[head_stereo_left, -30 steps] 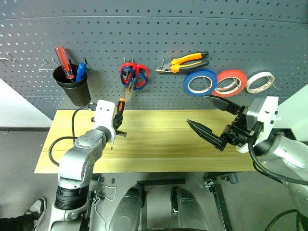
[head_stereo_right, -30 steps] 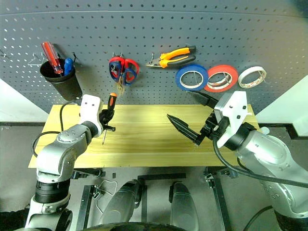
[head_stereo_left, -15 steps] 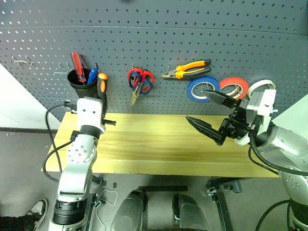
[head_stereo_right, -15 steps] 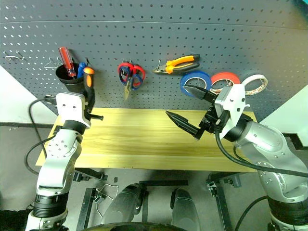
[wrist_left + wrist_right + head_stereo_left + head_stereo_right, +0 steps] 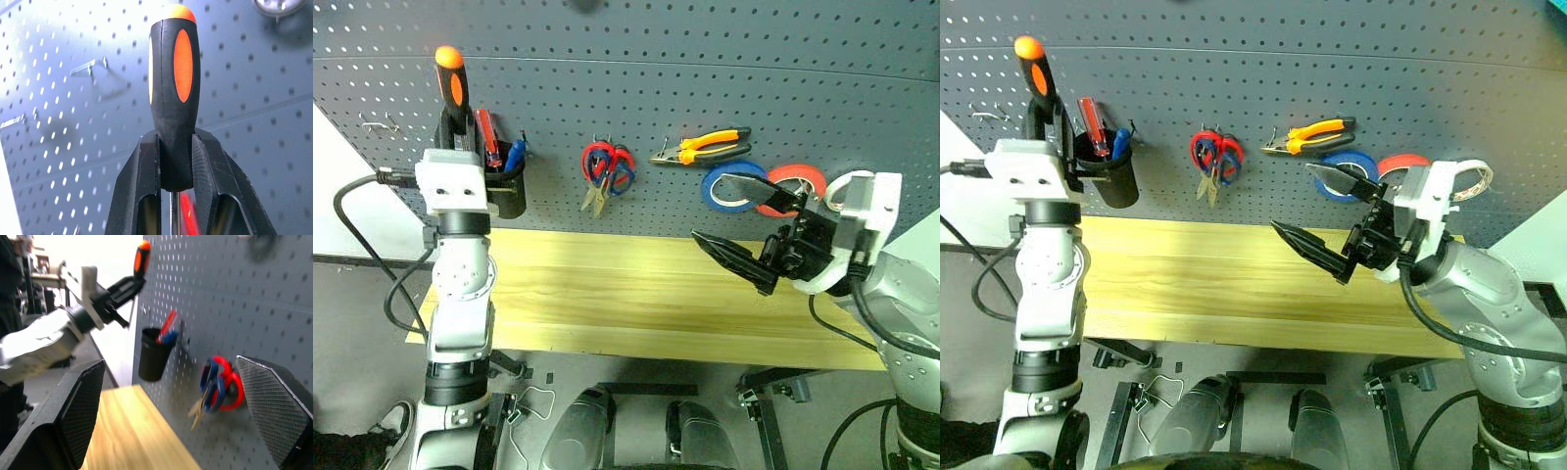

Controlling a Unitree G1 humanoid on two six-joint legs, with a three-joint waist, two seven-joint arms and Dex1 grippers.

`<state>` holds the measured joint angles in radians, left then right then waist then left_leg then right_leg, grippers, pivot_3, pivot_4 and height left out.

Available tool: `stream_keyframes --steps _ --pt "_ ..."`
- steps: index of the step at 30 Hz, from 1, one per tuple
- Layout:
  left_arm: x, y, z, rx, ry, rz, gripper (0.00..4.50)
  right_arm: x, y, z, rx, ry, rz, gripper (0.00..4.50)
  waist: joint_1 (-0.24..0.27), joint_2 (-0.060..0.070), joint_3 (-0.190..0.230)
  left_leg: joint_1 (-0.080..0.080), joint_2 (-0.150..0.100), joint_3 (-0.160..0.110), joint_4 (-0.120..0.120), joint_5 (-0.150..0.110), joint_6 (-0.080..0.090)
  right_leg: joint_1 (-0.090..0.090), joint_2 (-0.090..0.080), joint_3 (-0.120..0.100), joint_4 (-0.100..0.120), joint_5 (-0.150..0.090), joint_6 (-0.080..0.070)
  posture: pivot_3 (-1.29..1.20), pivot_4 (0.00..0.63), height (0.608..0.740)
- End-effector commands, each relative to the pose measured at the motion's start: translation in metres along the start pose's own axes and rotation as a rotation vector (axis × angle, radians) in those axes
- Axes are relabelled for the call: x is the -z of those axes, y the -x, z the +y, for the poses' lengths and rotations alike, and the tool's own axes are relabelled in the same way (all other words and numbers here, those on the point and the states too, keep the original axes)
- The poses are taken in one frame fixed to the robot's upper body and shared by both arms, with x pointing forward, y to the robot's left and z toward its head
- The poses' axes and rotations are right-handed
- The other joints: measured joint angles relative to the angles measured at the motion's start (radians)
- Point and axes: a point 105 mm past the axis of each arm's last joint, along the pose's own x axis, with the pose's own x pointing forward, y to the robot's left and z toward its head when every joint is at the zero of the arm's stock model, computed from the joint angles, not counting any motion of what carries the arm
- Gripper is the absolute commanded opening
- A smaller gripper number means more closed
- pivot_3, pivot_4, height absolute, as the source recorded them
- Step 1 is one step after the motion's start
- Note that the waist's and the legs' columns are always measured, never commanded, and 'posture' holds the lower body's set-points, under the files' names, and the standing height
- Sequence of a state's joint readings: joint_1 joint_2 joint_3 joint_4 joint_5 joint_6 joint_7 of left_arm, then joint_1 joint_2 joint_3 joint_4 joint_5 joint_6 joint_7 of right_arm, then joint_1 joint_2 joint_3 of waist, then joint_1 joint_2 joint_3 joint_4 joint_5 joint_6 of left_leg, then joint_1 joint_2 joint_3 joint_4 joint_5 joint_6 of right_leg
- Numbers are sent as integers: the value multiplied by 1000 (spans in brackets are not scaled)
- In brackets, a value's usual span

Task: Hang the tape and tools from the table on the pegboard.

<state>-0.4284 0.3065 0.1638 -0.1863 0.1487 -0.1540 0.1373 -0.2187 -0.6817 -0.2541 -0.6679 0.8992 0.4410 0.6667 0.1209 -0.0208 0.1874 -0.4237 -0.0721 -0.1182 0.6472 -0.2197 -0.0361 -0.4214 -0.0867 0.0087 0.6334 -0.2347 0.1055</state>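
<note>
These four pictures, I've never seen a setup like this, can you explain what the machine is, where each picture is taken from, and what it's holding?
It is a humanoid robot with two arms, each ending in a two-fingered black gripper. Two pictures come from cameras in its head, looking down over a long light wooden table and a dark grey pegboard. The other two come from cameras on its wrists. The left gripper is shut on a small orange-and-black-handled screwdriver, held handle-up in front of the board, above a black cup of screwdrivers. The right gripper is open, holding nothing. Already hanging are scissors, orange-handled pliers and blue, red and white tape rolls.
</note>
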Motion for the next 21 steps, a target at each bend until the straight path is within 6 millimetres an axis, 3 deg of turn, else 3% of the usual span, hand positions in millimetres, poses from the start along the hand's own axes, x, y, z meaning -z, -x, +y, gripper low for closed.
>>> stream_keyframes --steps 1,13,18,21 --pt "-7 -15 8 -27 -24 -78 496 -24 -3 6 -23 37 -94 4500 -2 0 0 0 0 0 0 0 0 0 0 0 0 0 0 107 118 711" --pt "5 -39 -2 -35 16 -134 496 -37 -8 10 -44 15 -127 4500 -13 0 0 1 1 2 0 0 1 0 1 3 0 1 0 60 171 711" --pt "10 -33 -7 -34 39 -107 496 -41 -6 13 -40 1 -109 4500 -37 -1 2 1 2 2 0 -1 3 -1 -1 5 0 1 0 24 205 711" --pt "23 -24 -10 -20 34 -60 496 -40 -5 12 -29 -16 -81 4500 -60 0 3 1 2 2 0 -2 3 -1 -1 5 0 1 0 5 224 711"
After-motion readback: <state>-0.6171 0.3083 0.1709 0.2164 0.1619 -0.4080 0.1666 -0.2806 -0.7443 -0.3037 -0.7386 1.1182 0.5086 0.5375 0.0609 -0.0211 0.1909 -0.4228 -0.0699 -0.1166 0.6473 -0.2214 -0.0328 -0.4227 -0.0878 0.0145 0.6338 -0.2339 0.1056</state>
